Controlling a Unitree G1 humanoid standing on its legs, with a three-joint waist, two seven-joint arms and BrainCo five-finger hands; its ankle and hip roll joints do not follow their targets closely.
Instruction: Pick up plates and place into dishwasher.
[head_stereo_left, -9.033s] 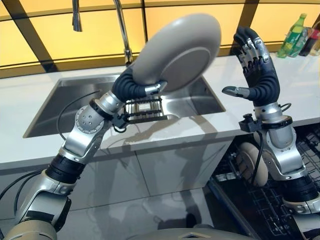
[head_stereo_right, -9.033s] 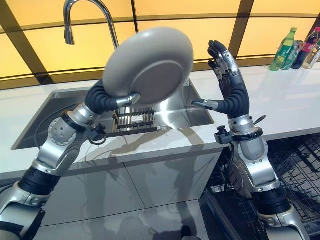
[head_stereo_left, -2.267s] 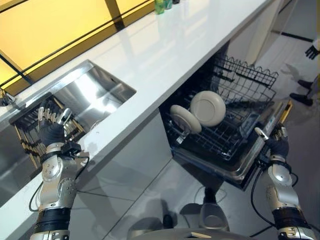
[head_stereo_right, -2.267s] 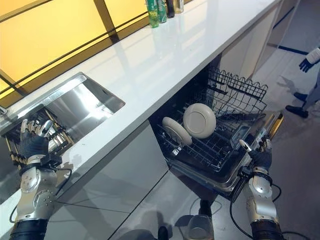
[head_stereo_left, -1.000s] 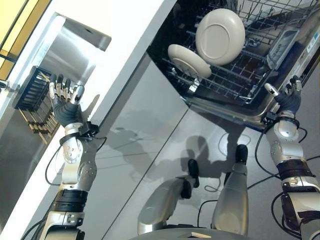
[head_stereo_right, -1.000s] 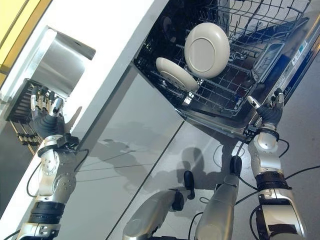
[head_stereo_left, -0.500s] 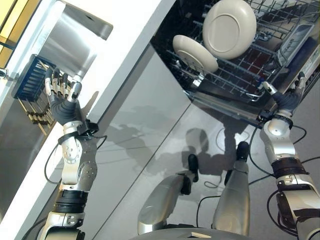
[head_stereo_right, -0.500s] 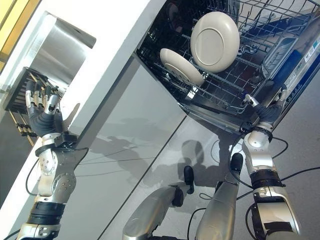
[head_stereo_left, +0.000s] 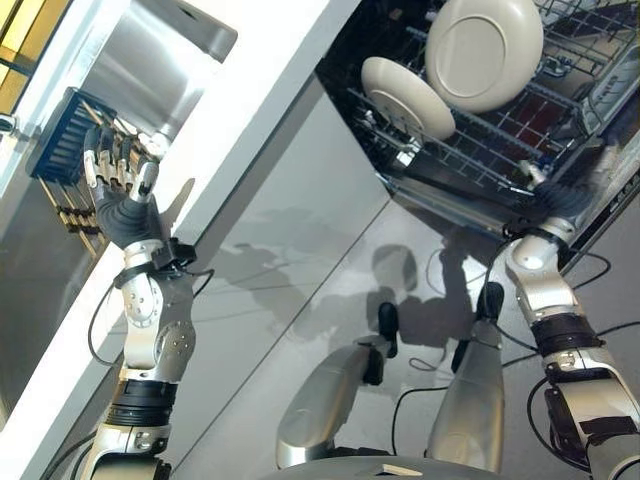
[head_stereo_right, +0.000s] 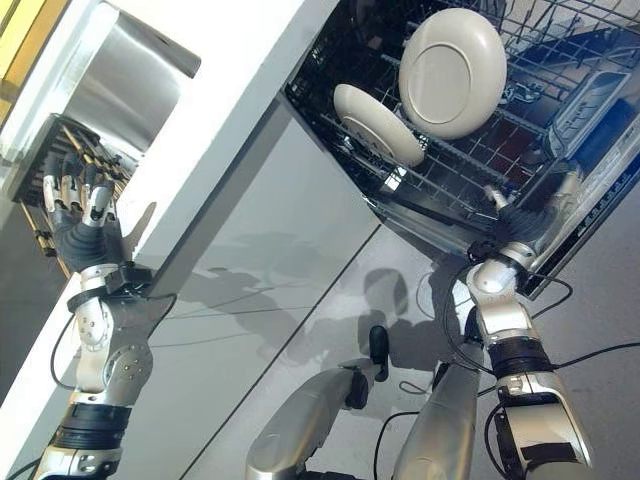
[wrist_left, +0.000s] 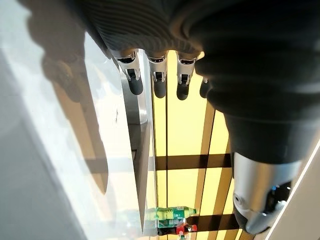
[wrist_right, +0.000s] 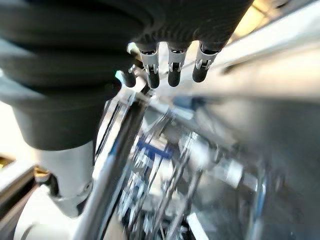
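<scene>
Nearest in, the right hand (head_stereo_right: 527, 226) sits at the front edge of the open dishwasher door (head_stereo_right: 590, 215), fingers straight and relaxed in its wrist view, holding nothing, right up against the lower rack (head_stereo_right: 470, 170). Over on the other side the left hand (head_stereo_left: 120, 195) is raised in front of the tabletop (head_stereo_left: 250, 110), fingers spread wide and empty, with the sink (head_stereo_left: 150, 75) and a dark drying rack (head_stereo_left: 65, 150) just behind it. Farther in, two plates are standing in the dishwasher: the small plate (head_stereo_left: 407, 97) leaning low between the tines, the big plate (head_stereo_left: 483, 52) propped flatter just behind and above it, the two close enough that I cannot tell whether they touch. So the loading looks done for these two, and the risk now sits with that right hand. If it lifts or pushes the door from here, the rack could jolt, and the big plate, leaning as it does, may tip onto the small one or slide off its tines. The fingers could also catch in the rack wires beside them. On the left, a careless swing could clip the tabletop edge or the drying rack. No further plates show by the sink, so a reach there may come up empty.
</scene>
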